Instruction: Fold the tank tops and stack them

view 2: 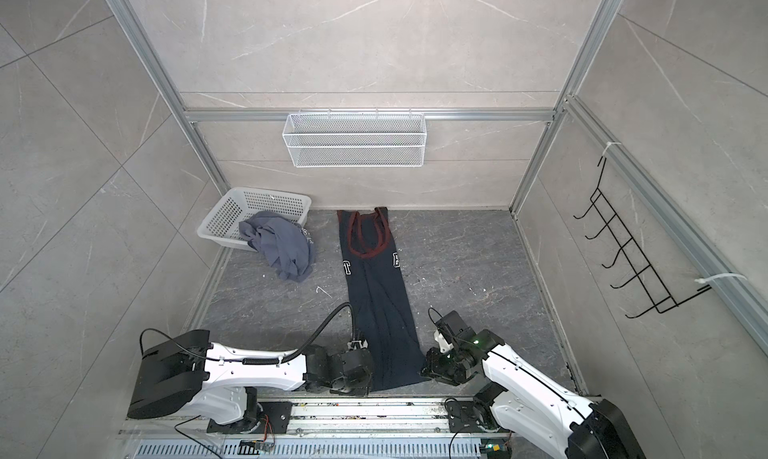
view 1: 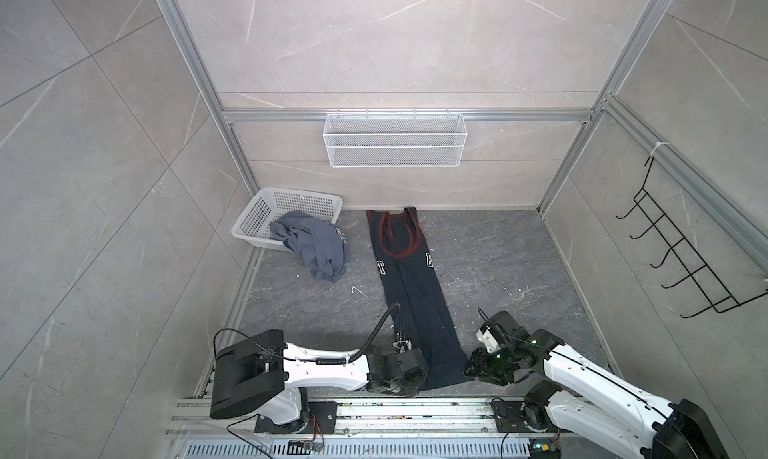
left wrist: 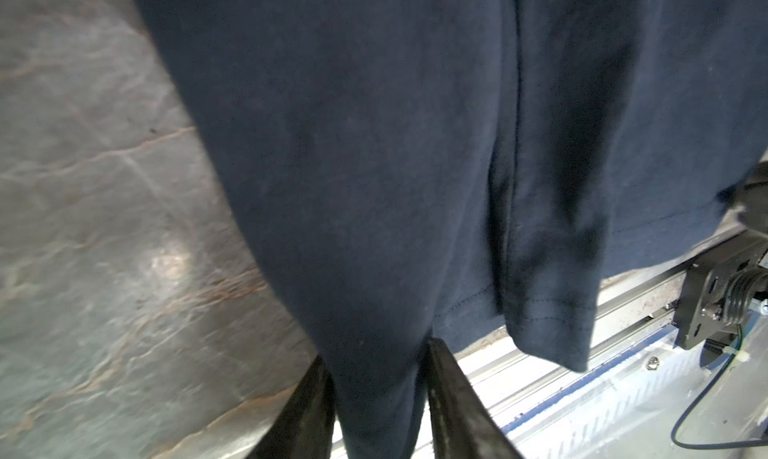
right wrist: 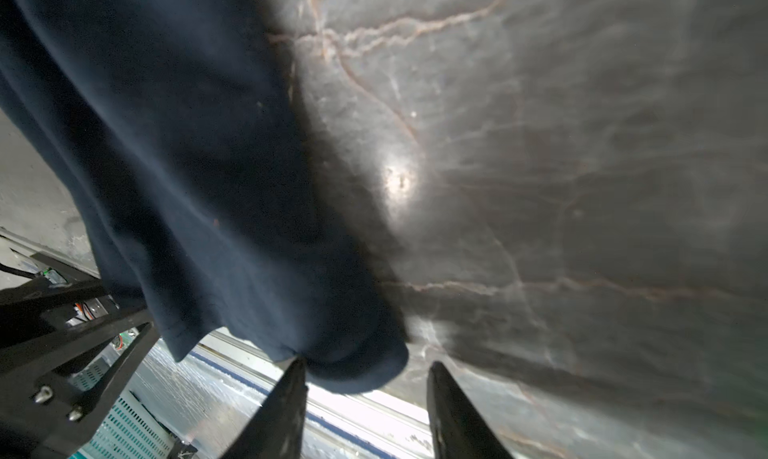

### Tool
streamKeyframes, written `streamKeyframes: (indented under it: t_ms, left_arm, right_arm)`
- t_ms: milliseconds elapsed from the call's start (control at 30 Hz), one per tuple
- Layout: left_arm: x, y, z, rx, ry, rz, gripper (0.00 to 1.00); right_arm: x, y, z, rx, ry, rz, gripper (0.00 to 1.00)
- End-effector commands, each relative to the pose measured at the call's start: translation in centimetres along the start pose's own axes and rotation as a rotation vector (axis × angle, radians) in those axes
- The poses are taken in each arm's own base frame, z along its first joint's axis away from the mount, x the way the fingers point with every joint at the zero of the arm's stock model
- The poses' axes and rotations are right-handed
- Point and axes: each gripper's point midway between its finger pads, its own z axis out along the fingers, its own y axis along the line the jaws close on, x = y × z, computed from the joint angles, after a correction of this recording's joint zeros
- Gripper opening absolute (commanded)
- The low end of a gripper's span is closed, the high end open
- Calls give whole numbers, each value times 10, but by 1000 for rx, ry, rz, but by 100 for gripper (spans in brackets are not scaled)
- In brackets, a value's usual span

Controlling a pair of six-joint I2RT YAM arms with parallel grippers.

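The dark navy tank top (view 1: 415, 295) (view 2: 378, 303) with dark-red trim lies folded into a long narrow strip down the middle of the dark table, straps at the far end. At its near-left hem corner, my left gripper (left wrist: 378, 351) (view 1: 411, 378) is closing on a bunch of navy cloth (left wrist: 374, 145). My right gripper (right wrist: 368, 362) (view 1: 471, 371) is at the near-right corner, open, with the hem's tip (right wrist: 357, 365) resting against one finger. The crumpled slate blue-grey tank top (view 1: 316, 245) (view 2: 282, 249) spills out of the white basket (view 1: 257, 216) at the far left.
A white wire basket (view 1: 395, 139) hangs on the back wall and a black hook rack (view 1: 685, 245) on the right wall. The metal rail (view 1: 395, 411) carrying both arm bases runs along the table's near edge, right behind the hem.
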Motion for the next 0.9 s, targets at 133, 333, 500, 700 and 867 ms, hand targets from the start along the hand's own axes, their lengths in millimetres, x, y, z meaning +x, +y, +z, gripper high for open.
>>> streamKeyframes:
  t_ms: [133, 333, 500, 700, 867]
  left_arm:
    - [0, -8, -4, 27, -1, 8, 28]
    - [-5, -8, -13, 21, -30, 12, 17]
    - [-17, -4, -30, 2, -86, 6, 11]
    - [-47, -9, -57, 25, -172, 7, 9]
    - [-101, -7, -84, 49, -292, -30, 9]
  right_arm:
    - [-2, 4, 13, 21, -7, -12, 33]
    - [-1, 13, 8, 72, -20, -51, 16]
    - [-6, 18, -11, 115, -56, -68, 9]
    - [-25, 47, -32, 133, -81, -105, 3]
    - [-64, 78, -60, 180, -197, -183, 0]
